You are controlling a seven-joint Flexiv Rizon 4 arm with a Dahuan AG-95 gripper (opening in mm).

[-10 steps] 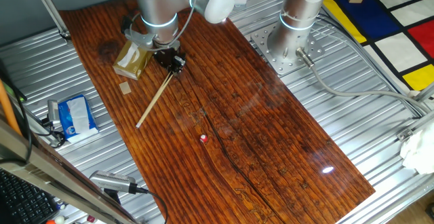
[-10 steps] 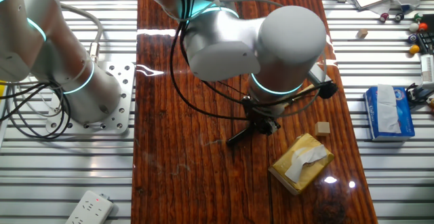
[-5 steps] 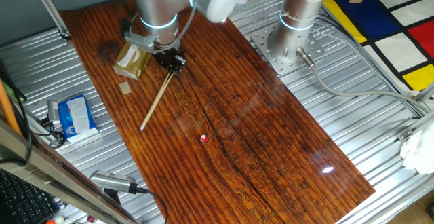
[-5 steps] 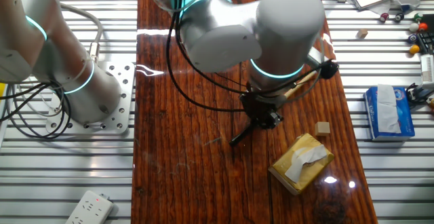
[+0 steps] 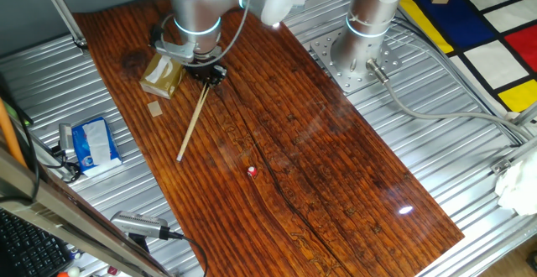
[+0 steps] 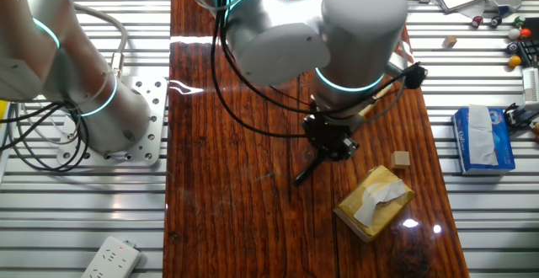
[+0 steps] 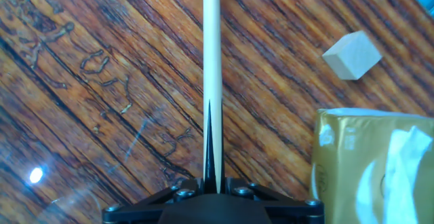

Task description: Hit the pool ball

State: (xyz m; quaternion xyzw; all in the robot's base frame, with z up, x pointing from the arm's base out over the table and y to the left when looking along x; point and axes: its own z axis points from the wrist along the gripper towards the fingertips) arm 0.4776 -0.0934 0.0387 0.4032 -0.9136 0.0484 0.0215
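The pool ball [image 5: 252, 171], tiny and red with a white spot, lies on the dark wooden board in one fixed view; it is out of the hand view and hidden in the other fixed view. My gripper [image 5: 206, 73] [image 6: 330, 141] [image 7: 211, 183] is shut on the butt end of the thin wooden stick [image 5: 194, 122] [image 7: 210, 54]. The stick slants down to the board, its free end pointing toward the front left, well left of the ball. In the other fixed view the stick's short dark end [image 6: 305, 173] shows below the gripper.
A tan tissue box [image 5: 163, 75] [image 6: 375, 200] [image 7: 373, 166] lies close beside the gripper. A small tan wooden cube [image 5: 155, 109] [image 6: 401, 158] [image 7: 351, 55] sits near it. A blue tissue pack [image 5: 92, 142] lies off the board. The arm's base plate [image 5: 352, 59] stands at the board's far side.
The gripper has shifted slightly and turned, so the stick's free end has swung a little toward the ball. The ball has not moved.
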